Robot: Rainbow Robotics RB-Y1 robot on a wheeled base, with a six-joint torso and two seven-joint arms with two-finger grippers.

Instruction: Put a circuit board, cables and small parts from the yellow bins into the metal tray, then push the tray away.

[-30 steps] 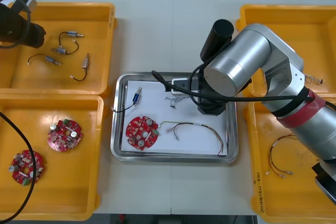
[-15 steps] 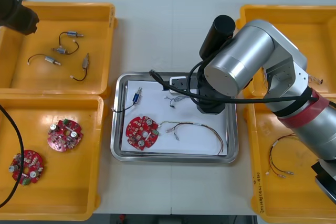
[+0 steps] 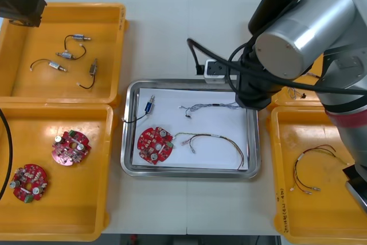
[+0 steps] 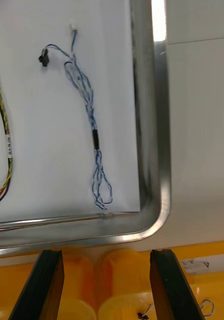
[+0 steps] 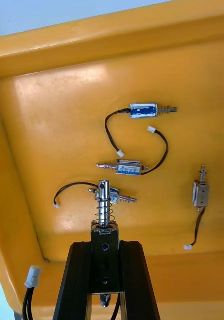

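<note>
The metal tray (image 3: 129,162), white inside, holds a red circuit board (image 3: 155,144), a small metal part (image 3: 149,107) on a black lead, a red and yellow cable (image 3: 221,140) and a blue and white cable (image 3: 210,107). My right gripper (image 4: 106,285) is open with nothing between its fingers, just past the tray's right rim (image 4: 159,150); the blue and white cable (image 4: 92,125) lies loose beyond the fingers. My left gripper (image 5: 104,250) is shut on a small metal part (image 5: 105,227) with a spring, raised over the far left bin (image 5: 52,125).
Four more small metal parts (image 3: 66,55) lie in the far left yellow bin (image 3: 109,12). The near left bin (image 3: 74,222) holds two circuit boards (image 3: 70,147). A red and yellow cable (image 3: 307,170) lies in the near right bin (image 3: 281,222). My right arm (image 3: 298,32) covers the far right bin.
My right arm rose and drew back to the right from the tray's middle, leaving the blue and white cable stretched out in the tray. My left arm shifted toward the table's far left corner.
</note>
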